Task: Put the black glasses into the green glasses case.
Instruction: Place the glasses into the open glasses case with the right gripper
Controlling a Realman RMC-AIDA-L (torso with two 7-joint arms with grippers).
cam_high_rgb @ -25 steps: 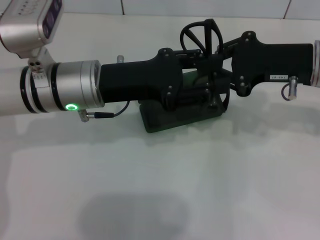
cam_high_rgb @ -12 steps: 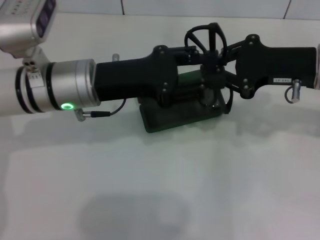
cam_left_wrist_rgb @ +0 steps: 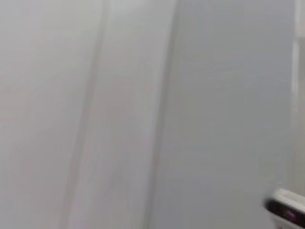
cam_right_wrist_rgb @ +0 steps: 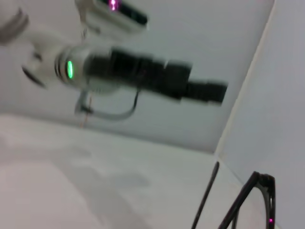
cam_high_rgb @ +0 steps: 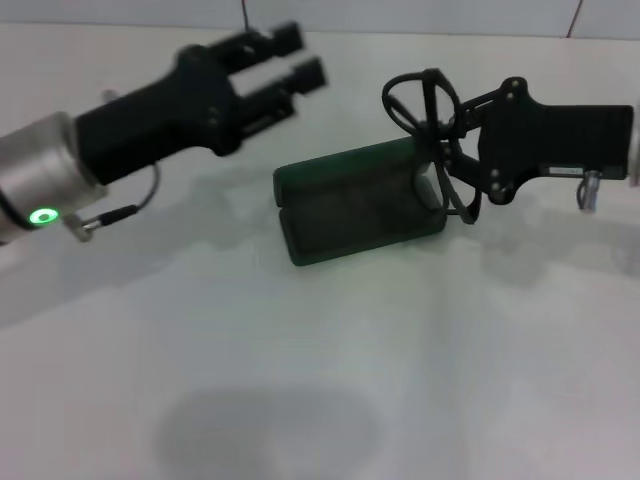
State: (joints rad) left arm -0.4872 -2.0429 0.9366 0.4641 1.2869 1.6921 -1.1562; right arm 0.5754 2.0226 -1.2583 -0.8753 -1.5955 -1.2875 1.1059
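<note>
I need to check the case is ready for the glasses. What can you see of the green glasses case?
The green glasses case is a dark green, rounded-cornered hard shell lying open on the white table, with its dark lining showing. Nothing is inside it. The black glasses, held by the right end effector, hang over its right end; contact is unclear.

1. The green glasses case [cam_high_rgb: 355, 200] lies open on the counter [cam_high_rgb: 320, 380], near its far middle.
2. The black glasses [cam_high_rgb: 432, 130] hang over the case's right end, held by the right gripper [cam_high_rgb: 452, 135].
3. The left gripper [cam_high_rgb: 295, 60] sits above the counter, left of and behind the case, apart from it.
</note>
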